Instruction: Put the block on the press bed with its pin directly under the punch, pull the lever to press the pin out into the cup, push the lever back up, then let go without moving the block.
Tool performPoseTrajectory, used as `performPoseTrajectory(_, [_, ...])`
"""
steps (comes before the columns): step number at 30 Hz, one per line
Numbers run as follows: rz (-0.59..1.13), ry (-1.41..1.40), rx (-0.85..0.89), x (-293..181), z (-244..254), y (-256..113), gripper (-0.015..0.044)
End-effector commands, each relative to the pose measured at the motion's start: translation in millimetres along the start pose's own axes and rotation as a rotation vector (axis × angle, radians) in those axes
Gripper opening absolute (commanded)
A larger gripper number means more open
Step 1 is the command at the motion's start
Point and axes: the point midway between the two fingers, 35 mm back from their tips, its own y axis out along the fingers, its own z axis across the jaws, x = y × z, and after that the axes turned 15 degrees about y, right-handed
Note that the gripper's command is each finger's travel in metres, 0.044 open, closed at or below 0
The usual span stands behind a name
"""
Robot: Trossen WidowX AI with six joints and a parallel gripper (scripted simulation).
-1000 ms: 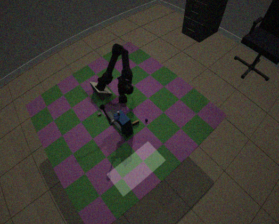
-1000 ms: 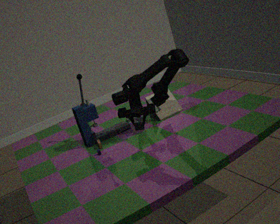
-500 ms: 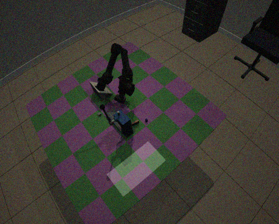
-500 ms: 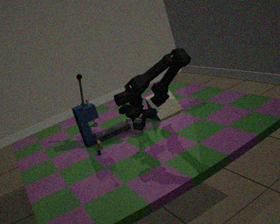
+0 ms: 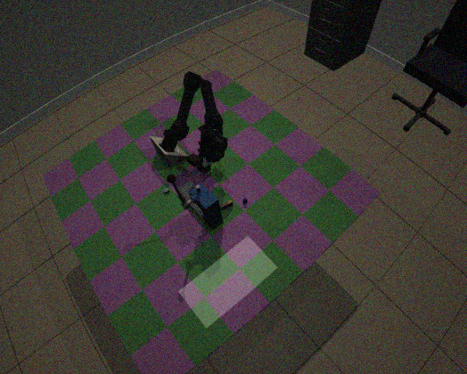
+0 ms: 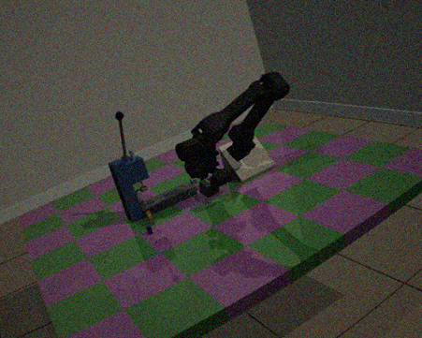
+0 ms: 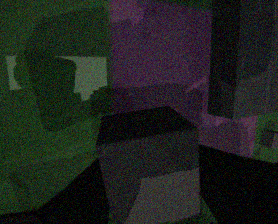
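So I'm holding the block (image 6: 209, 189) (image 7: 150, 177) right now, claw (image 5: 205, 166) (image 6: 209, 186) (image 7: 144, 155) clamped on it just above the checkered table (image 5: 276, 165) (image 6: 342, 208) (image 7: 155, 50), off to the side of the blue press (image 5: 205, 198) (image 6: 127, 189). Getting hold of the block is the only bit that's looking done. The lever (image 5: 179, 191) (image 6: 122, 135) is standing up in the exterior view, so the seating, pressing, raising and letting go are all still waiting on me. I'm not making out the pin or the cup (it's super dark in here, sorry).

As for clutter, an orange-brown bar (image 5: 227, 205) (image 6: 149, 215) is lying beside the press, with a small dark purple piece (image 5: 245, 201) (image 6: 149, 231) near it. I'm guessing neither is blocking me if I'm coming in from my base side; the press head and lever are probably the things I'm needing to dodge.
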Motion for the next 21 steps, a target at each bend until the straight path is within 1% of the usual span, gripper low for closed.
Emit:
performPoseTrajectory(1, [-0.023, 0.109, -0.016, 1.2, 0.1, -1.2, 0.0000])
performPoseTrajectory(21, [-0.124, 0.707, -0.043, 3.0, 2.0, -2.9, 0.0000])
